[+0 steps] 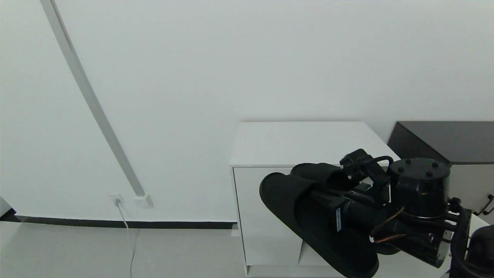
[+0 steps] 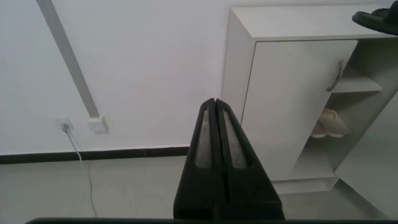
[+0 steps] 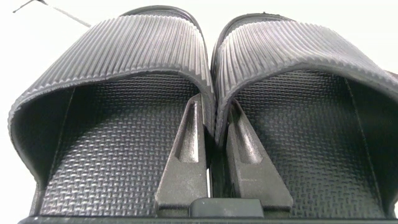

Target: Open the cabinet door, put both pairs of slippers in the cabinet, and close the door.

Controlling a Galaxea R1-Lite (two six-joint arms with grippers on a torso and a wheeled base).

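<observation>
A pair of black ribbed slippers (image 1: 293, 208) hangs tilted in the air in front of the white cabinet (image 1: 301, 143). My right gripper (image 3: 214, 109) is shut on the two inner strap edges, pinching both slippers (image 3: 124, 124) together. My left gripper (image 2: 215, 106) is shut and holds nothing, hanging to the left of the cabinet (image 2: 292, 25) above the floor. The cabinet's right side stands open with shelves showing, and a pale pair of slippers (image 2: 329, 124) lies on a lower shelf. The door panel with a handle (image 2: 336, 74) covers the left side. A black slipper's toe (image 2: 378, 18) shows above the cabinet top.
A white wall stands behind the cabinet, with a slanted cable duct (image 1: 88, 96) and a socket with a plugged cable (image 1: 115, 200) low on it. A dark tabletop (image 1: 444, 141) sits right of the cabinet. Bare floor lies to the left.
</observation>
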